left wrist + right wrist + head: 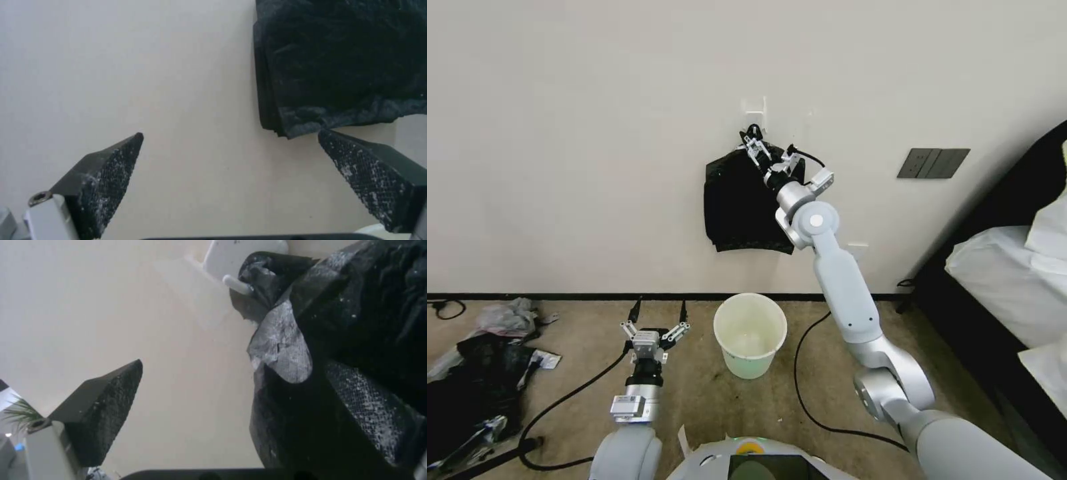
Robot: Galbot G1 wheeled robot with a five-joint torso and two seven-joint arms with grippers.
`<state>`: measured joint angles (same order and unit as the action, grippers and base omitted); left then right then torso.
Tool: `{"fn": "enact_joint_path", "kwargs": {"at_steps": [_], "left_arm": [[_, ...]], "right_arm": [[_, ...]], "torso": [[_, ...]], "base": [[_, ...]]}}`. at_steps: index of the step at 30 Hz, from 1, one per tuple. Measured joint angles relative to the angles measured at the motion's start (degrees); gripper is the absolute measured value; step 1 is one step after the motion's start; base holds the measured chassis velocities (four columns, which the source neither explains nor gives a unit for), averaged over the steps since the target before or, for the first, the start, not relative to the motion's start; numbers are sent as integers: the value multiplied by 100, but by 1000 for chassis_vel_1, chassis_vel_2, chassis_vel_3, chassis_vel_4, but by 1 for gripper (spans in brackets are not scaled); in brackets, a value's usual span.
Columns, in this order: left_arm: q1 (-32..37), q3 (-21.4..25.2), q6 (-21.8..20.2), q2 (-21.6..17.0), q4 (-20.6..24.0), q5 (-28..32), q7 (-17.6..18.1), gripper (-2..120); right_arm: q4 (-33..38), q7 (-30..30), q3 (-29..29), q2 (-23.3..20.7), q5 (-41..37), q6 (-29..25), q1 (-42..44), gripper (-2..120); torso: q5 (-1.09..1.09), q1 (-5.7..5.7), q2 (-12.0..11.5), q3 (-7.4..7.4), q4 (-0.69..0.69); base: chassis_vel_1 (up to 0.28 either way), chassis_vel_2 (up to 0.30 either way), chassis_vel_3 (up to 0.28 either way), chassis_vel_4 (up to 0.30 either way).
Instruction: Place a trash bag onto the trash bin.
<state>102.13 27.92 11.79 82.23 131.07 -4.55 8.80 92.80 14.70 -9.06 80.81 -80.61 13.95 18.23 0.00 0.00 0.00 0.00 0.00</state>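
The cream-white trash bin [750, 365] stands upright on the carpet near the wall, with nothing in it. Above it a thick black sheaf of bags [740, 203] hangs from a white wall hook [755, 107]. The trash bag is hidden as a single sheet within that sheaf. My right gripper [768, 152] is raised to the sheaf's top corner and stands open. One finger [369, 413] lies against the wrinkled black film, the other out over the bare wall. My left gripper [658, 313] hovers low, left of the bin, open and holding nothing, pointed at the wall below the sheaf [338, 60].
A heap of black plastic with grey scraps [474, 380] lies on the floor at far left. Black cables [807, 393] loop over the carpet around the bin. A bed with white covers [1014, 280] fills the right side. A dark socket plate [932, 163] is on the wall.
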Motion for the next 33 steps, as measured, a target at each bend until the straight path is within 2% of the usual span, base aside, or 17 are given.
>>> {"fn": "enact_joint_path", "kwargs": {"at_steps": [10,24,33], "left_arm": [[-7,29,14,5,-16,16,6,100],[42,77,20,37,51,16,8,100],[60,103,21,65,105,13,8,100]], "right_arm": [[-264,-138,-14,38,-11,4,-112,99],[-219,-324,-46,-2,-181,5,-122,94],[-418,-364,-34,27,-213,-1,-202,77]], "torso": [[0,0,0,0,0],[0,0,0,-1,0],[0,0,0,-1,0]], "base": [[0,0,0,0],[0,0,0,0],[0,0,0,0]]}}
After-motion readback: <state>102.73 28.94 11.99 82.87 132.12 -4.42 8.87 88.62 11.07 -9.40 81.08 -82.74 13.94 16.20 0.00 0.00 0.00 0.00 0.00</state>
